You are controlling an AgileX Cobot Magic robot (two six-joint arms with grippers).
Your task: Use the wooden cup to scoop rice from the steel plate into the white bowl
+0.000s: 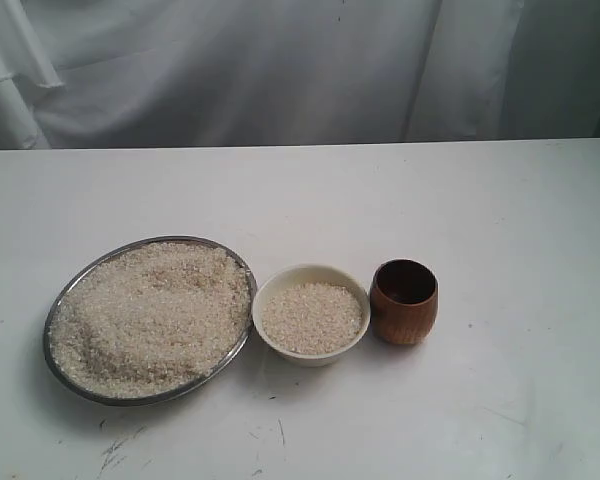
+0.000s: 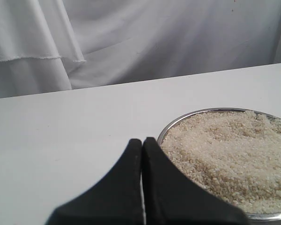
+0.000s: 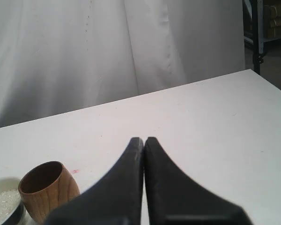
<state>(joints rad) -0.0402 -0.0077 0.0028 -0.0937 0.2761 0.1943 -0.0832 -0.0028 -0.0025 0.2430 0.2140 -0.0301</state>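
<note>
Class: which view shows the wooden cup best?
The exterior view: the whole wooden cup stands upright beside the white bowl. Right wrist view shows it partly cut off; left wrist view, nothing.

The white table (image 1: 500,250) carries three vessels in one row. The wooden cup (image 1: 404,301) stands upright. The white bowl (image 1: 311,270) sits just beside the cup. The steel plate (image 1: 223,364) lies beyond the bowl, on the side away from the cup. Dark scuff marks (image 1: 115,450) lie on the surface, well apart from the cup.
</note>
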